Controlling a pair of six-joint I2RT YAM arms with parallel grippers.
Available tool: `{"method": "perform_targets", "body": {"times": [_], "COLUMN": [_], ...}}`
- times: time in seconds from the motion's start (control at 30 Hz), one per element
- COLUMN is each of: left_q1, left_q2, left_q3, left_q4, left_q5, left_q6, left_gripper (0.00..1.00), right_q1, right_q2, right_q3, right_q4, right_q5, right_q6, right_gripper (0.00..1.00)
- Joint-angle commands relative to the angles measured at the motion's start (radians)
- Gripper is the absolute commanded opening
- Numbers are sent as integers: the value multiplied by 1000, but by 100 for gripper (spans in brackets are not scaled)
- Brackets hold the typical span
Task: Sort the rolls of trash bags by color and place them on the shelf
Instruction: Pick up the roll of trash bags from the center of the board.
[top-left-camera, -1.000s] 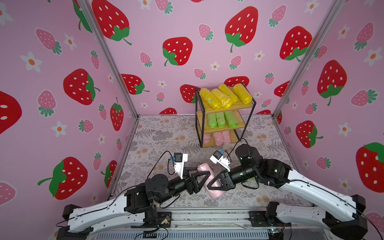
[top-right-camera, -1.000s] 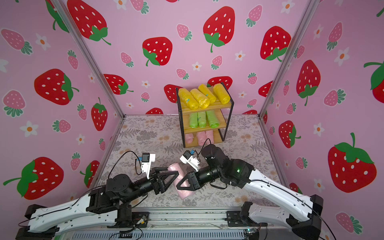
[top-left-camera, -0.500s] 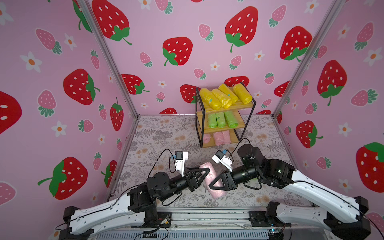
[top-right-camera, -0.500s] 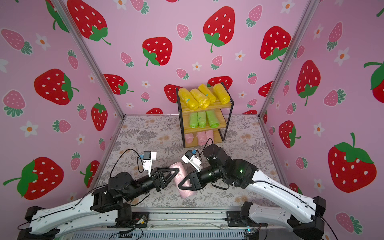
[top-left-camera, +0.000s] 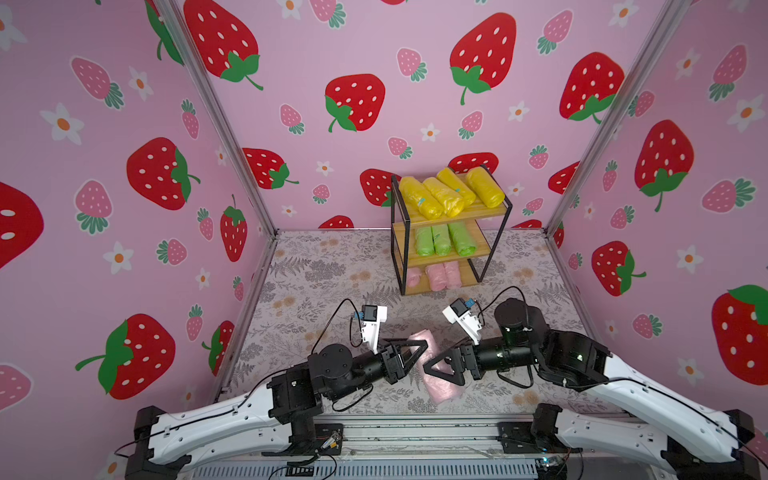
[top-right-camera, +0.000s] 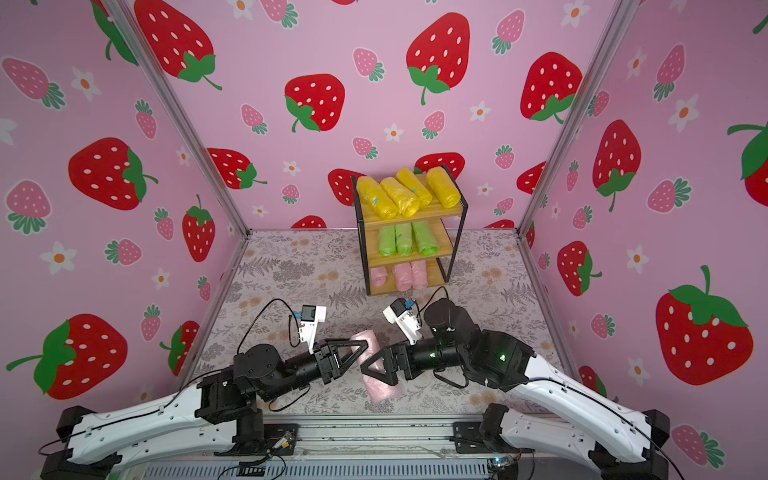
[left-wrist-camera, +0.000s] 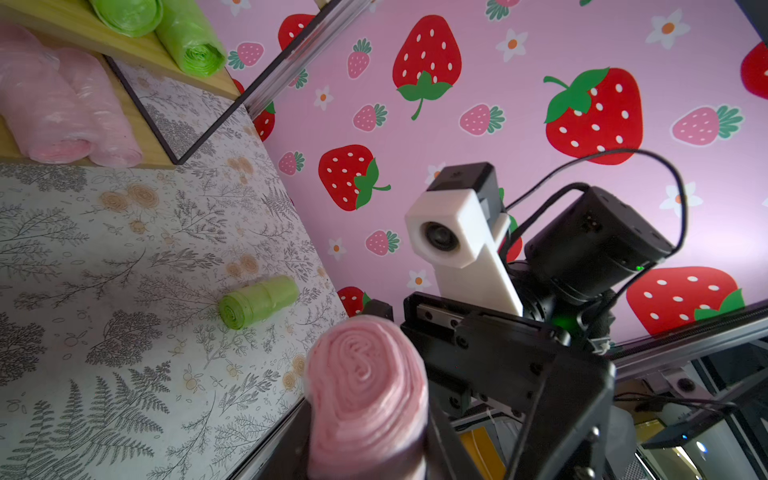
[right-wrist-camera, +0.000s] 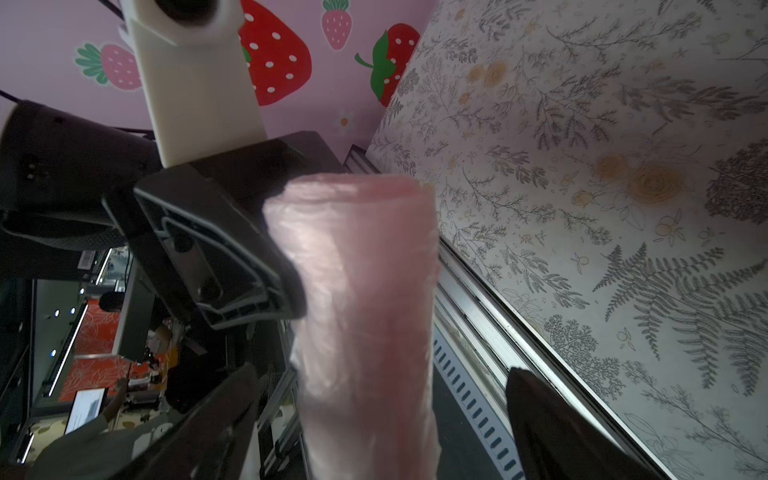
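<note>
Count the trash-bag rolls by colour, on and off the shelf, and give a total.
Yellow rolls: 4, all on the shelf
Green rolls: 4, 3 on the shelf, 1 stray on the floor
Pink rolls: 4, 3 on the shelf, 1 roll in the left claw
Total: 12

**Floral tabletop, three-tier shelf**

The shelf (top-left-camera: 482, 212) is stood on the floral tabletop (top-left-camera: 332, 266). Four yellow rolls (top-left-camera: 446, 195) are laid on top, three green rolls (top-left-camera: 440, 241) in the middle, three pink rolls (top-left-camera: 436, 276) on the bottom. One loose green roll (left-wrist-camera: 257, 301) is seen lying on the tabletop.
</note>
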Motion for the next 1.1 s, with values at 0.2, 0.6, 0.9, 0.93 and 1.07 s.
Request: {"method": "perform_targets", "body": {"times": [0.2,0.6,0.9,0.93,1.07], "left_q1": [48,59,59,59,59], "left_q2": [13,138,127,125,106], "left_q3": [-11,47,40,42,43], "left_q4": [-170,-188,-175,-181,-197], "left_q5": [-206,-173,-177,-177,-183], "left_q6": [-300,-345,-343,-339,-331], "left_gripper": [0,0,0,0,0], "right_q1": [-36,61,78,84,105], "right_q2": [-155,-269,-161,-145,-97], "right_q3": [-168,-469,-505,-502,-491], "right_q4": [170,468,627,629,608], "right_q5": [116,314,308,309,335], "right_q6": [185,401,466,465,466], "right_gripper": [100,95,72,71,72]}}
